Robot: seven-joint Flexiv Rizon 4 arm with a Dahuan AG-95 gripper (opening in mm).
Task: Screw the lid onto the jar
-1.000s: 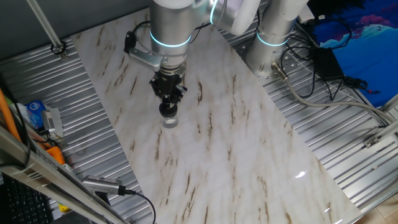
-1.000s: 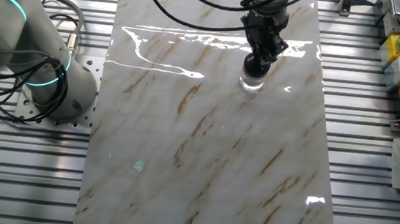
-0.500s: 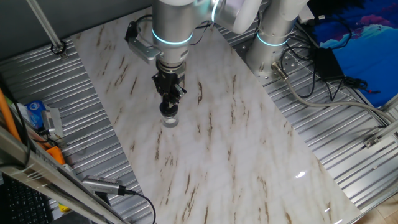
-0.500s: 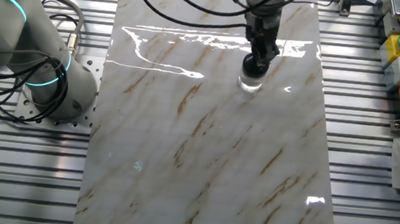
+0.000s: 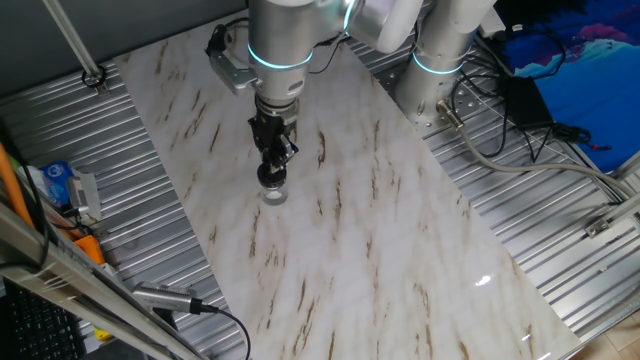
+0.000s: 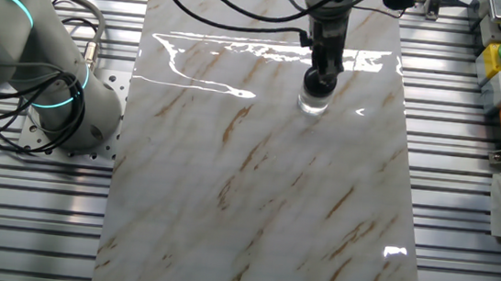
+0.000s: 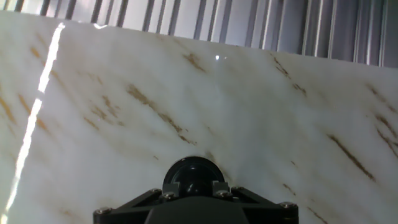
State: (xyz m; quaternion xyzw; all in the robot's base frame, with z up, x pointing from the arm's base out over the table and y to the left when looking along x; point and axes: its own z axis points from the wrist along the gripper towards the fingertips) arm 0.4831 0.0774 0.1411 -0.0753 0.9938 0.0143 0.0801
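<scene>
Clamped on the small round black screw lid [image 5: 270, 175], the tool [image 5: 271, 170] has rotated since a second ago atop the small clear glass jar [image 5: 272, 193], so threading seems underway.

Pincer [image 7: 194, 190] body hides the jar [image 6: 313, 104] rim.

Glossy marble-patterned tabletop [image 6: 253, 205], ribbed bare-metal surround [image 5: 560, 230], clear glass jar [image 5: 273, 194], smooth black lid [image 7: 189, 176].

Small clear glass jar [image 5: 272, 194] standing upright on the marble table [image 5: 380, 250] — round black lid [image 5: 270, 176] seated level on its mouth, pinched by the claw [image 5: 271, 172].
</scene>
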